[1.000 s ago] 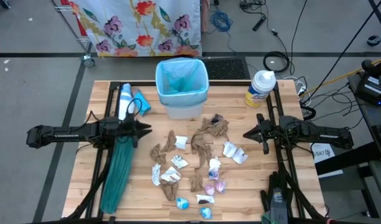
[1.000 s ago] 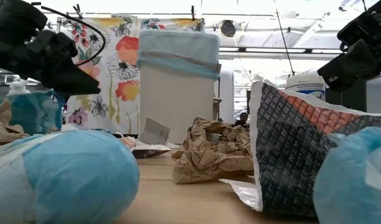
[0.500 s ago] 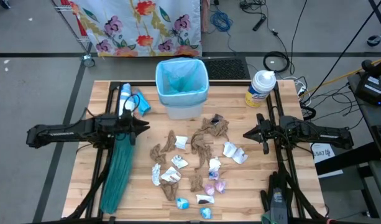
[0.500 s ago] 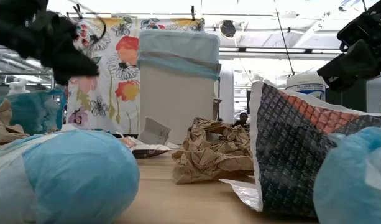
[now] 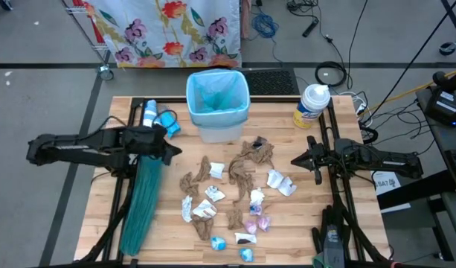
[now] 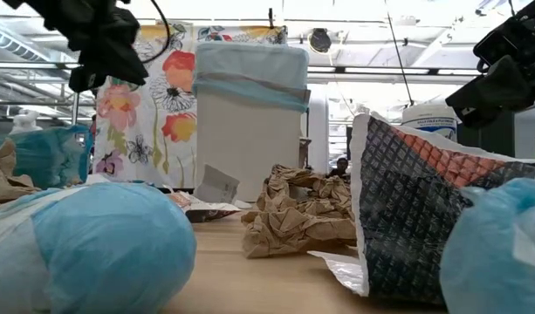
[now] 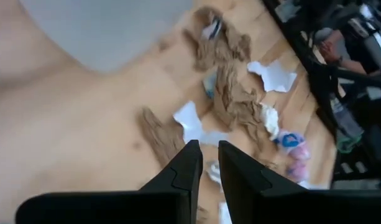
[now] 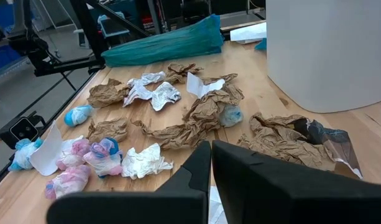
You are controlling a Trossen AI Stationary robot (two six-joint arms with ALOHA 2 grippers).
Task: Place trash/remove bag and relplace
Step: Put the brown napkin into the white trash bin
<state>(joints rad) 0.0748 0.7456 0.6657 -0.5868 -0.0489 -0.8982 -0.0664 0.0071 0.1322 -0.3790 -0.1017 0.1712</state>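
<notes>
Ahead of the left gripper (image 7: 204,155), its fingers nearly together and empty, lies the trash (image 5: 235,190); clearing seems unstarted, so next it must open and descend, while the right gripper (image 8: 212,152) waits shut.

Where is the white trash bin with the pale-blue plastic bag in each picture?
High view: the white trash bin stands at the table's far edge, centre, open top showing its pale-blue liner.
Low view: the bin is tall, left of centre, behind the trash.
Left wrist view: its pale blurred wall fills the upper left.
Right wrist view: its white wall is upper right.
Shared landmark: the crumpled brown paper towel beside it.
</notes>
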